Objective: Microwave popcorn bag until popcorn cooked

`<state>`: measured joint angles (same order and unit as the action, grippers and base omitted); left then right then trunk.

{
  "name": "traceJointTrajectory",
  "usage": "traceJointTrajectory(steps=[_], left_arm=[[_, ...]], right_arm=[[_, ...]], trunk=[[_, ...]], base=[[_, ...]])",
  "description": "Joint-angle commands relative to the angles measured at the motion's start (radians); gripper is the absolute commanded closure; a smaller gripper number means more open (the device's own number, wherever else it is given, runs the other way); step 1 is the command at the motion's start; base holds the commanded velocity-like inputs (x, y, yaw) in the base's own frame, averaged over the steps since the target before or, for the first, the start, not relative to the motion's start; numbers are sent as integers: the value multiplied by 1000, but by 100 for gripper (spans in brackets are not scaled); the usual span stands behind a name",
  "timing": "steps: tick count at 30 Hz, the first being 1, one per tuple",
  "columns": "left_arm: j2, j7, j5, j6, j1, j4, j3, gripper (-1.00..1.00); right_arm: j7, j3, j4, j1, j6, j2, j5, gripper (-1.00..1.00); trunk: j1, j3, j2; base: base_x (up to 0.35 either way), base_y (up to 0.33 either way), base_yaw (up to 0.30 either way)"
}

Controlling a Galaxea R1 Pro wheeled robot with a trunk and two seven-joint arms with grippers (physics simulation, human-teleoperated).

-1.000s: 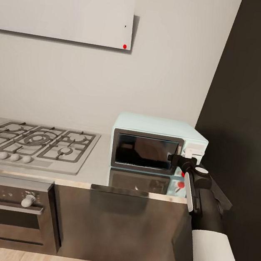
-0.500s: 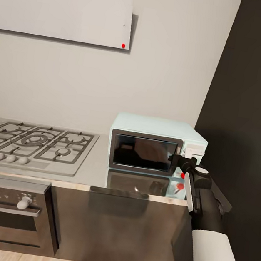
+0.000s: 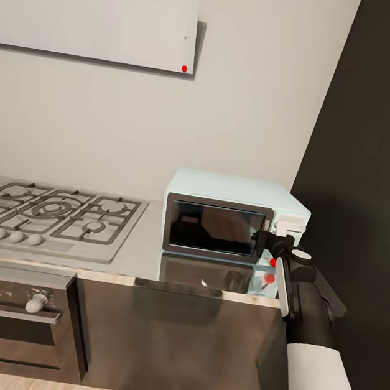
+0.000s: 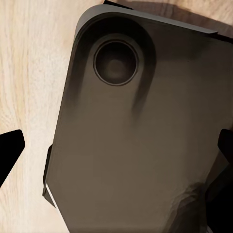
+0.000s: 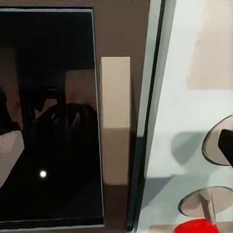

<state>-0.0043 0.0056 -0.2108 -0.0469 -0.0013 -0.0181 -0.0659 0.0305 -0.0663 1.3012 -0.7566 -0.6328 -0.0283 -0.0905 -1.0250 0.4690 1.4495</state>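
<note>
The microwave [image 3: 235, 217] stands on the grey surface [image 3: 141, 256] at about 3 o'clock from the gas hob [image 3: 53, 213], its right side close to the dark wall panel [image 3: 373, 185]. Its dark glass door is closed, and the glossy surface mirrors its front just below it. The right arm [image 3: 309, 326] reaches up from 5 o'clock in the head view, and the right tool [image 3: 270, 239] sits right at the front of the microwave, at the seam between the door and the pale control panel. From the head camera I cannot tell whether its fingers are wide or narrow, since the wrist hides them. The right wrist view looks straight at that front from very close: the dark glass door [image 5: 48, 116], a pale upright door handle [image 5: 115, 121] just beside the glass, then the pale-blue control panel with two round knobs [image 5: 221, 145] and a red dot [image 5: 196, 226]; a black fingertip [image 5: 228, 143] shows at the edge over the upper knob. The left wrist view shows a dark rounded plate [image 4: 141, 131] with a round recess above a light wood floor [image 4: 29, 73], with black fingertips [image 4: 9, 150] at both sides, set wide apart. A dark built-in oven [image 3: 9, 317] sits under the hob, and a pale hood [image 3: 98, 13] with a red dot hangs above it. The popcorn bag cannot be made out through the dark glass.
</note>
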Motion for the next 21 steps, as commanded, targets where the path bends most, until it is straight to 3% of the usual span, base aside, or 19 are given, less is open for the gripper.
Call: traceJointTrajectory(steps=[1,9,10,21], left_arm=[[0,1,-1,-2,0,0,-6,-100],[0,1,-1,-2,0,0,-6,-100],[0,1,-1,-2,0,0,-6,-100],[0,1,-1,-2,0,0,-6,-100]], right_arm=[[3,-1,1,-1,-5,-1,-9,-100],[-2,-1,0,-1,-3,-4,-5,-100],[-3,-1,0,-1,-3,-5,-5,100],[-3,-1,0,-1,-3,-5,-3,100]], trunk=[[0,1,1],[0,1,1],[0,1,1],[0,1,1]], base=[[0,0,0],[0,0,0],[0,0,0],[0,0,0]])
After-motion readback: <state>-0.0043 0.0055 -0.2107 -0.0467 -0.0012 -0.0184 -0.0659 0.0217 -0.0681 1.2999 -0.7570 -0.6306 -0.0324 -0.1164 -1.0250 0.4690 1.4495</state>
